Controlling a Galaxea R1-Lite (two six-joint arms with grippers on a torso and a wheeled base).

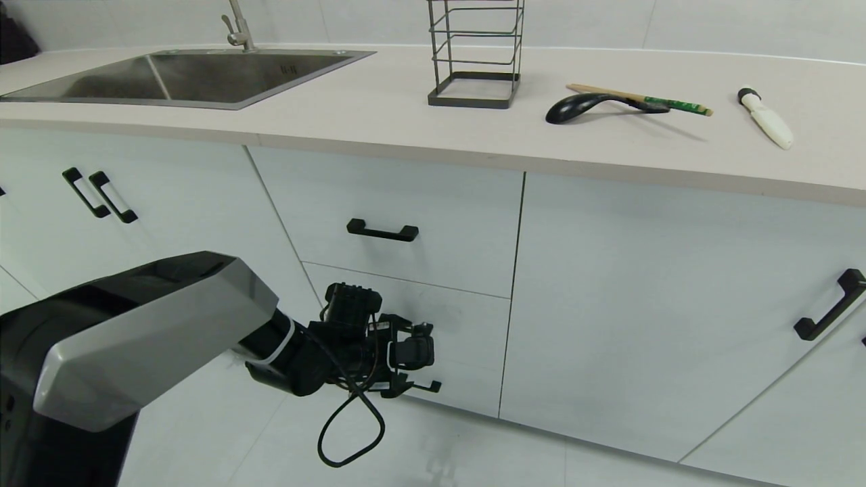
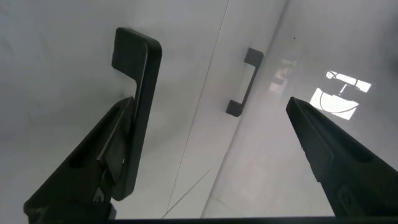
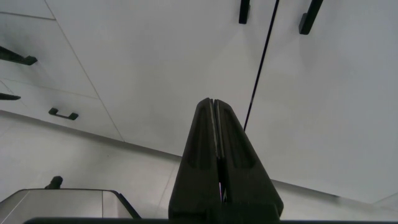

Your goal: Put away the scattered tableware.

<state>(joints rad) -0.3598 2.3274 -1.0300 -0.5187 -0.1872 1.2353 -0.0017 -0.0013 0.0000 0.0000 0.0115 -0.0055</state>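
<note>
Left pincer (image 1: 414,358) low by drawer fronts, jaws wide, empty. Right pincer (image 3: 214,124) closed on nothing. Spoon (image 1: 575,107), chopsticks (image 1: 643,99) and knife (image 1: 766,118) lie on bench (image 1: 379,115), right of wire rack (image 1: 475,54). Best open the drawer first, by its handle.

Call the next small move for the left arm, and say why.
Probably keep the left end effector low at the drawer handle, to pull the drawer open. It hangs open and empty, low before the drawer fronts, while the spoon, the chopsticks and a white-handled utensil lie loose on the countertop beside the wire rack.
</note>
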